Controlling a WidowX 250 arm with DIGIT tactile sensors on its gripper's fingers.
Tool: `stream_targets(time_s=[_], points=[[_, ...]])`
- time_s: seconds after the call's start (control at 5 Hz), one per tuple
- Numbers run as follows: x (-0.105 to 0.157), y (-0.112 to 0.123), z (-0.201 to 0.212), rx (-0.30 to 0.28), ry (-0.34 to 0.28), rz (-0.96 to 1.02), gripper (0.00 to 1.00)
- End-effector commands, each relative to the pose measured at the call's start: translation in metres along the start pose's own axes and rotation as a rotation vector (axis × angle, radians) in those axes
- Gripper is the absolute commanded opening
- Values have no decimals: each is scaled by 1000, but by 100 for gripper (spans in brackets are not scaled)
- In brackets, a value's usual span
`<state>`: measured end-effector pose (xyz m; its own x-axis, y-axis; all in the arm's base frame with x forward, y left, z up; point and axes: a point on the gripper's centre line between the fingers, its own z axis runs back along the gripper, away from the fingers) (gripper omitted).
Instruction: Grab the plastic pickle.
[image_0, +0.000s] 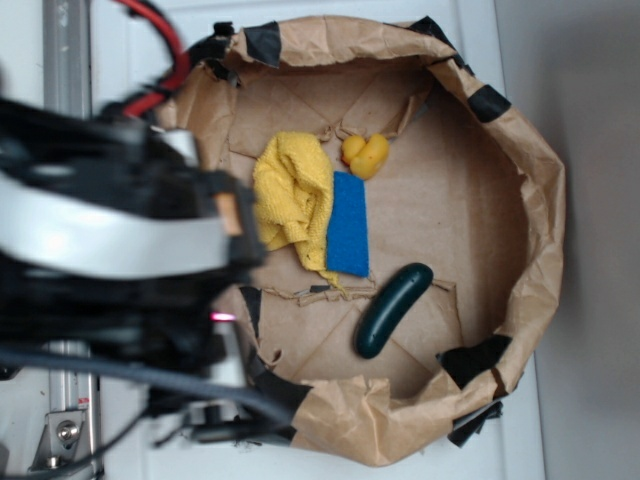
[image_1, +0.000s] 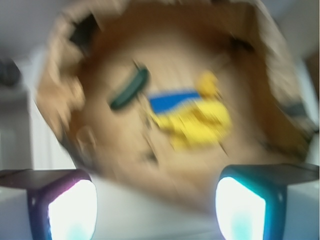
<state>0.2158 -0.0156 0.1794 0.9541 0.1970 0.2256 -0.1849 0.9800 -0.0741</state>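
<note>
- The brown paper basin (image_0: 520, 200), a crumpled ring of kraft paper patched with black tape, fills most of the exterior view; everything below is placed against it
- The robot arm (image_0: 110, 240), black and silver with red and dark cables, sits blurred outside the basin's wall on the side farthest from the pickle, overlapping the rim there
- The gripper (image_1: 155, 200) hangs outside the basin in the wrist view, its two fingers (image_1: 70, 205) spread wide apart with nothing between them, so it is open and empty; the whole wrist view is smeared by motion blur
- The yellow cloth (image_0: 292, 198) lies bunched on the basin floor, near the middle and toward the arm's side
- The blue sponge (image_0: 348, 224) lies flat on the basin floor, touching the cloth's edge and partly overlapping it
- The plastic pickle (image_0: 392, 310), dark green and glossy, lies on the basin floor near the sponge's end but apart from it, close to a black tape patch on the rim; nothing touches it
- The yellow rubber duck (image_0: 365, 155) sits on the basin floor at the sponge's other end, just beside the cloth
</note>
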Motion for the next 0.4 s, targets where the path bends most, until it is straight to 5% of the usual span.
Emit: stream_targets(time_s=[0.0,0.2], points=[[41,-4,-72,-29,-93,192,100],[50,-1,-97,-131,-26,220,100]])
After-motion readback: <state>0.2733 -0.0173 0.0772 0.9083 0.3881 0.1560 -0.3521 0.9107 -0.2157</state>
